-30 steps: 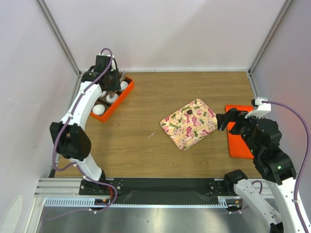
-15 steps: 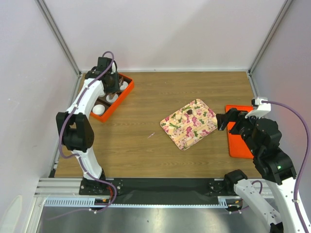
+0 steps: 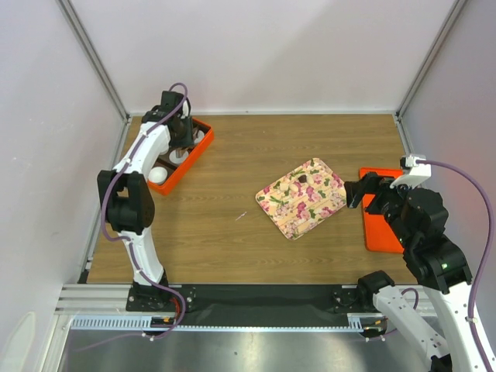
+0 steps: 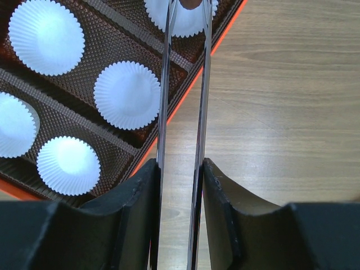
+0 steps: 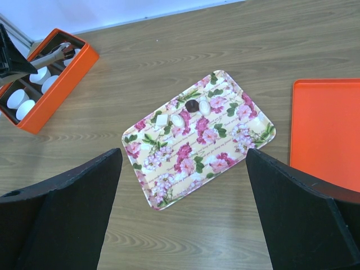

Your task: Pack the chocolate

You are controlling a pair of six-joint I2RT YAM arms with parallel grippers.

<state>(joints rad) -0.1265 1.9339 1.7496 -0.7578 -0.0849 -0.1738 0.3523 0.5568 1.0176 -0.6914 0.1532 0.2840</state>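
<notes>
My left gripper (image 4: 181, 169) is shut on a pair of metal tongs (image 4: 183, 84). The tong tips pinch a dark brown chocolate (image 4: 190, 3) just above a white paper cup (image 4: 187, 25) in the orange box (image 3: 180, 167) at the far left. Several other white cups, such as one (image 4: 126, 94), sit in the box's brown insert (image 4: 84, 67). Another chocolate (image 5: 192, 105) lies on the pink-flowered tray (image 5: 197, 163) beside small white pieces. My right gripper (image 5: 183, 152) hangs open and empty to the right of the tray.
A flat orange lid (image 5: 326, 129) lies at the right edge of the wooden table, under my right arm. Grey walls with metal posts close in the left, back and right sides.
My left arm has moved lower over the orange box, carrying the tongs with it. The right arm has stayed still.
</notes>
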